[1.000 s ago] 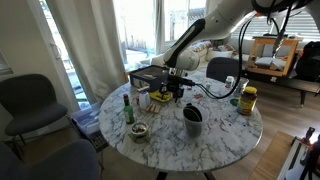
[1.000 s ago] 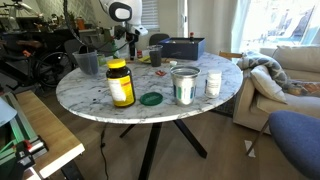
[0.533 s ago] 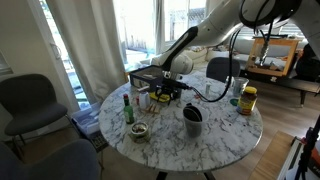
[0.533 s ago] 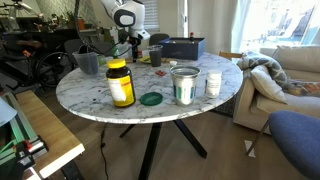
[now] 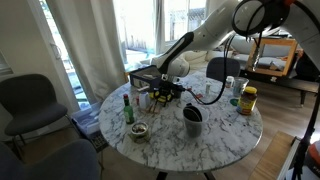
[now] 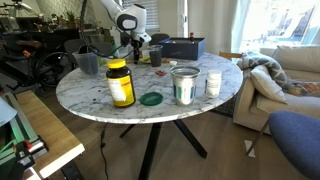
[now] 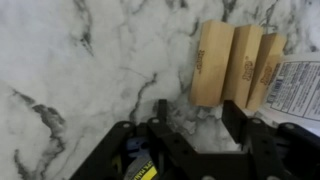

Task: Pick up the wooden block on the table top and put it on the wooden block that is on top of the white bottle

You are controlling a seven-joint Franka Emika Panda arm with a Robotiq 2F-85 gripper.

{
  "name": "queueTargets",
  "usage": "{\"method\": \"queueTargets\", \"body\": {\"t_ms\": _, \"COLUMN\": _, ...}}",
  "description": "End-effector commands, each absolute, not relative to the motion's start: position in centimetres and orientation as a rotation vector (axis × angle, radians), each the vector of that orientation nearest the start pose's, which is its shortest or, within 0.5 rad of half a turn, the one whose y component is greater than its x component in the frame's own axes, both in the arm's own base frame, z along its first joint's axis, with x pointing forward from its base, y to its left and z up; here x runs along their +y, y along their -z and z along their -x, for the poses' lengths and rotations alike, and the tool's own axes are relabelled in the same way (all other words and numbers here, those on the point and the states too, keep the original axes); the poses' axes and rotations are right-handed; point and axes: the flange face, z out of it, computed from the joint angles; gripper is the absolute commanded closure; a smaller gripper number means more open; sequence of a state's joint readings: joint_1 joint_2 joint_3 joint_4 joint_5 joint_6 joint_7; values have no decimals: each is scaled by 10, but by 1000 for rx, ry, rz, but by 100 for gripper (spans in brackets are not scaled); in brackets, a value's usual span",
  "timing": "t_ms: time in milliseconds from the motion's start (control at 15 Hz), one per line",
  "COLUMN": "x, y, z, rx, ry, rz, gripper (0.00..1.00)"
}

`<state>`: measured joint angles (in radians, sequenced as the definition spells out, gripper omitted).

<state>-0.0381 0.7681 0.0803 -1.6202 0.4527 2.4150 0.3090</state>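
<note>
In the wrist view, three pale wooden blocks [image 7: 240,65] lie side by side on the marble table top [image 7: 90,70]. My gripper [image 7: 196,110] sits just short of the nearest block. Its black fingers [image 7: 160,115] stand partly drawn in, with only marble between them, and they hold nothing. In both exterior views the gripper [image 5: 166,90] [image 6: 133,46] hangs low over the far part of the round table. The white bottle [image 6: 213,84] stands upright near the table's edge, well apart from the gripper. No block lies on it.
A yellow-lidded jar [image 6: 120,84], a glass jar [image 6: 184,86], a green lid [image 6: 151,99], a dark cup [image 5: 192,121] and a green bottle [image 5: 127,108] stand on the table. A black box [image 6: 183,47] sits at the back. A printed white label [image 7: 300,90] adjoins the blocks.
The arm has shifted a little and come lower over the blocks. The fingers have drawn closer together.
</note>
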Motion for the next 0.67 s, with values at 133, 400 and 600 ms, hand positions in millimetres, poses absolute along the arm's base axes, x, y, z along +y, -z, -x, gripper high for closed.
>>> {"method": "queueTargets", "body": {"t_ms": 133, "x": 34, "y": -167, "z": -700, "rx": 881, "ry": -80, "rz": 2636, "gripper": 40}}
{"method": "queueTargets", "body": {"t_ms": 400, "x": 39, "y": -165, "z": -700, "rx": 906, "ry": -128, "rz": 2648, "gripper": 52}}
{"method": "queueTargets", "body": {"t_ms": 600, "x": 41, "y": -164, "z": -699, "rx": 937, "ry": -161, "rz": 2653, "gripper": 56}}
